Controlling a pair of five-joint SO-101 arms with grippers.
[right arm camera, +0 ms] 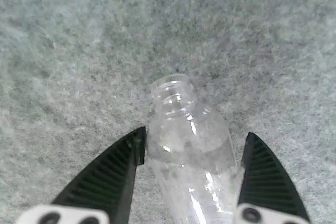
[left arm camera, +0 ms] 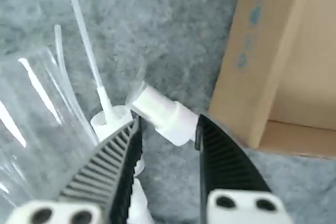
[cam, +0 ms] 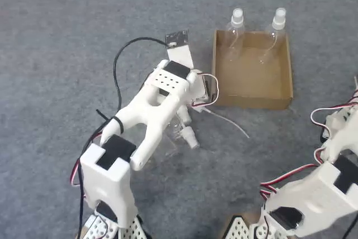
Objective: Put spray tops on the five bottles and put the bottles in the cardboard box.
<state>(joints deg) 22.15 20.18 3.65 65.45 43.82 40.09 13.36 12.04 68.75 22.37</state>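
Left gripper (left arm camera: 169, 128): released, with its jaws set to either side of a spray top (left arm camera: 160, 113); no clamp is seen.
Spray top: white and stubby, lying on the grey carpet (left arm camera: 157, 24) between the fingertips. Its thin dip tube (left arm camera: 84, 35) runs away from the jaws.
Cardboard box (left arm camera: 247, 66): its wall stands just beyond one jaw.
Loose bottles (left arm camera: 31, 129): clear and glossy, lying just beside the other jaw.
Right gripper (right arm camera: 194, 136): released, with its jaws flanking an uncapped bottle (right arm camera: 189, 156). The threaded neck points away from the jaws, and a gap is left at one side.
Capped bottles (cam: 237, 23): two are stood at the box's far wall, well apart from both grippers.
Risk, spray top: the rounded cap could be squeezed out sideways if the jaws close off-centre.
Risk, dip tube: it could be snagged on the neighbouring bottles when lifted, dragging them along.
Risk, box: its wall could be nudged by the nearer jaw.
Risk, uncapped bottle: its smooth, thin wall could slip or buckle under a hard grip.
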